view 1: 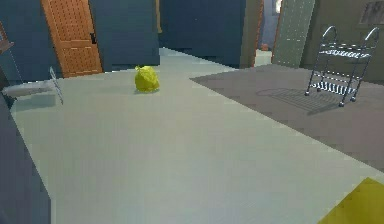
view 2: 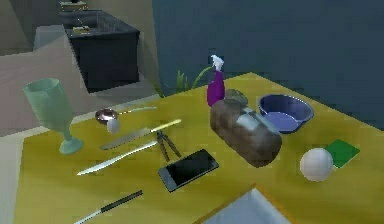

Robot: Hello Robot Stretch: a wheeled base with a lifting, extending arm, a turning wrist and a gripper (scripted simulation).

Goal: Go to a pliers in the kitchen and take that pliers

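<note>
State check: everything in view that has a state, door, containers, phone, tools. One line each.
Wooden door: shut.
Wire rack: standing upright.
Green goblet: upright, looks empty.
Spray bottle: upright.
Blue bowl: right way up, looks empty.
Phone: lying flat, screen up and dark.
Bread loaf: lying whole, uncut.
Dark two-handled tool: lying flat, handles splayed; possibly the pliers.

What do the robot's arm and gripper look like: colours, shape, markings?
Colours, shape and markings cannot be told from these pictures. At the arm side view's bottom edge lies a pale grey flat sheet, beside a black rectangular phone, on the yellow tabletop.
</note>
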